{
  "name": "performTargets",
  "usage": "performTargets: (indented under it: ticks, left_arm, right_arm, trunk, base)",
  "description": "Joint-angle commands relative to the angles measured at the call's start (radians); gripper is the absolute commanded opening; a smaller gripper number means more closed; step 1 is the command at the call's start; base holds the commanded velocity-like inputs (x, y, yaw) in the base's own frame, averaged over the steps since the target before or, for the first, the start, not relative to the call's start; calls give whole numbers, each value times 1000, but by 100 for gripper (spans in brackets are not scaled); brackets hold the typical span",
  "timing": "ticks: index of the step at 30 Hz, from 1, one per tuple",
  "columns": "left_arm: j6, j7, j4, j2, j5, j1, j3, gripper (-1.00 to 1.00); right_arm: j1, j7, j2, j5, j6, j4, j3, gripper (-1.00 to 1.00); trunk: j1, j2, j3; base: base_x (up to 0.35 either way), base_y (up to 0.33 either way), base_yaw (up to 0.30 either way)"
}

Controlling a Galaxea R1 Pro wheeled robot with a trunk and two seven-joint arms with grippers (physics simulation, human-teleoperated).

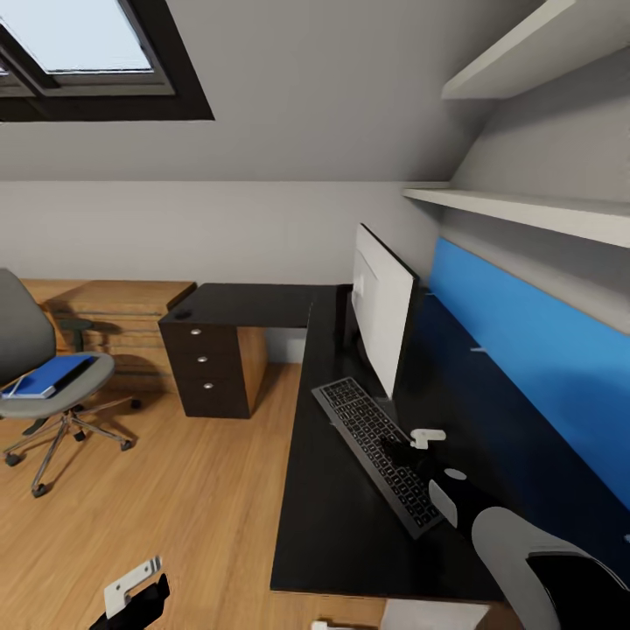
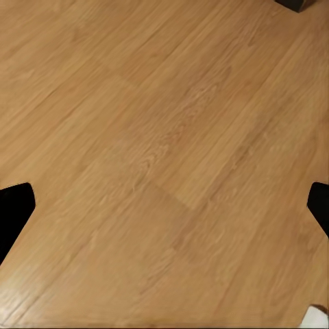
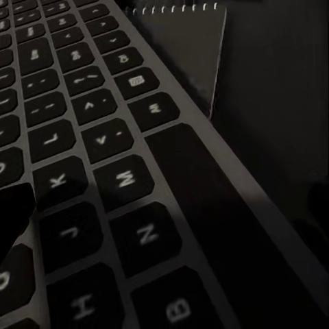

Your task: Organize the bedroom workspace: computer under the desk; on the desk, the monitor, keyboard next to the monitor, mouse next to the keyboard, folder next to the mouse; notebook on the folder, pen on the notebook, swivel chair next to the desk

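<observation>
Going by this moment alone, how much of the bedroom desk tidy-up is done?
Done: monitor and keyboard sit side by side on the desk. In hand: right end effector hovers low over the keyboard. Left: the folder lies on the swivel chair, which stands apart from the desk.

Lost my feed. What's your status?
Right gripper over slim silver-grey keyboard beside white-backed monitor; jaw state unclear. Left gripper open above wood floor. Bright-blue folder on grey swivel chair.
</observation>
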Motion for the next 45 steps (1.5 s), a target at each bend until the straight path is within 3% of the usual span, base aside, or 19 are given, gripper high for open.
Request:
performTargets:
  ticks: [1,31,45]
  left_arm:
    - [4,4,-2,0,7,0,-1,100]
    - [4,6,-2,0,7,0,-1,100]
    - [6,6,3,0,6,0,-3,100]
  right_arm:
    - [0,5,-1,-8,-3,21,17,100]
    - [0,5,-1,-8,-6,21,16,100]
    - [0,4,-2,-7,-10,21,14,100]
  trunk:
    - [-1,-1,-1]
    - [-1,-1,-1]
    - [-54,97,43]
  base:
    - [-322,25,0]
    - [-298,13,0]
    - [-5,0,0]
